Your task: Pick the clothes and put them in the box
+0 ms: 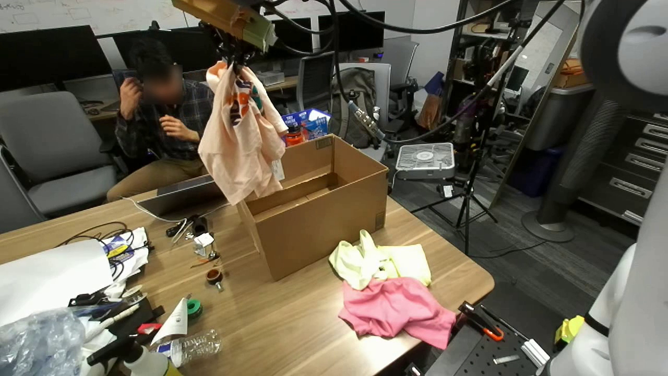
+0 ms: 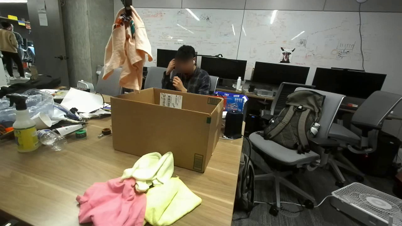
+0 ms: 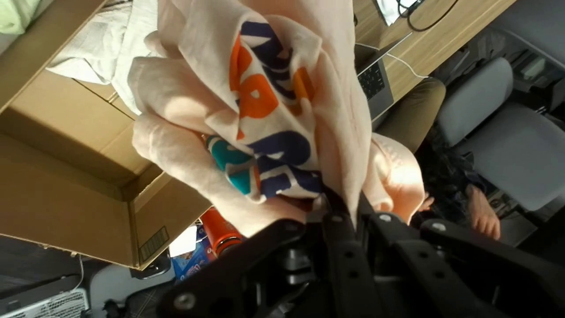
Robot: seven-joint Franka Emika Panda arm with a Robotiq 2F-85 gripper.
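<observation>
My gripper (image 1: 236, 58) is shut on a peach cloth with a coloured print (image 1: 242, 151), which hangs down in folds. The gripper (image 3: 348, 205) pinches a fold of the peach cloth (image 3: 340, 88) in the wrist view. The cloth (image 2: 127, 53) hangs by the rear left of the open cardboard box (image 2: 160, 131) in an exterior view. The box (image 3: 53, 190) also shows at the wrist view's left, with a whitish cloth (image 3: 103, 48) apparently inside. A pink cloth (image 1: 396, 310) and a pale yellow-green cloth (image 1: 360, 261) lie on the table before the box (image 1: 323, 224).
A laptop (image 1: 182, 196) stands beside the box. A spray bottle (image 2: 25, 131), a clear plastic bottle (image 1: 198, 344), papers and small items crowd one table end. A person (image 2: 188, 75) sits behind the table. Cables (image 1: 433, 28) hang from the arm.
</observation>
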